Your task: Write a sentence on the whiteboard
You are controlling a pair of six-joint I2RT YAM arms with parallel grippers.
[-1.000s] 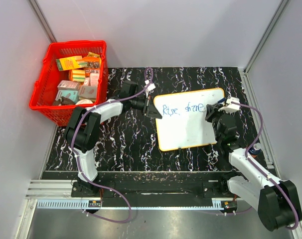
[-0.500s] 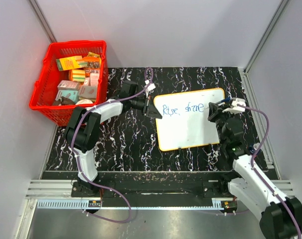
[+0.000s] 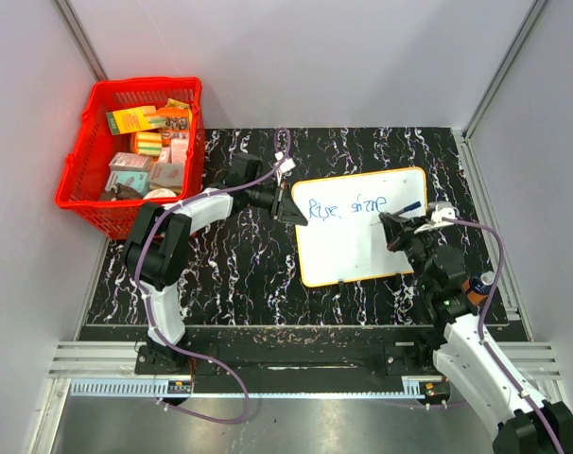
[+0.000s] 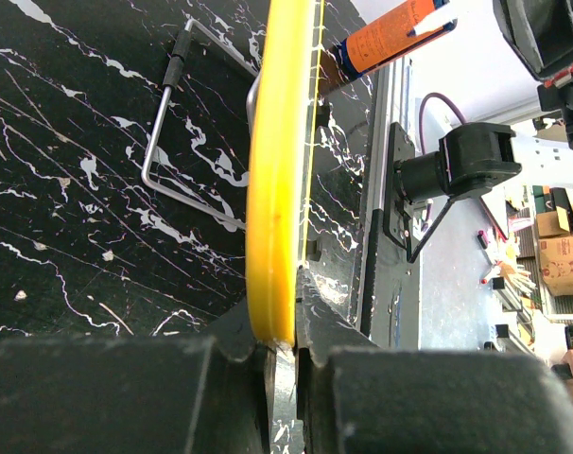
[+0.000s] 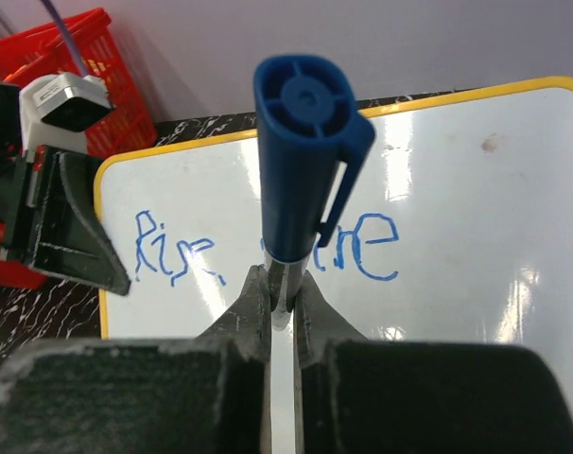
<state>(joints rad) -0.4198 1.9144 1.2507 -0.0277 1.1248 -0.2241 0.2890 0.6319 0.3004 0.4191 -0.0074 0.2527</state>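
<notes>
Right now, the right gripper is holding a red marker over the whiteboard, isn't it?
Not quite. The marker is blue, not red, as the right wrist view shows. The right gripper does hold it over the whiteboard.

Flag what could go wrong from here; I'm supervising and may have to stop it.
The left gripper pinches the board only at its left rim, so marker pressure could pivot or slip it, skewing the next line. The right gripper clamps the marker by its fingertips alone; it might tilt in the grip. That gripper hangs by the writing and could smear it.
</notes>
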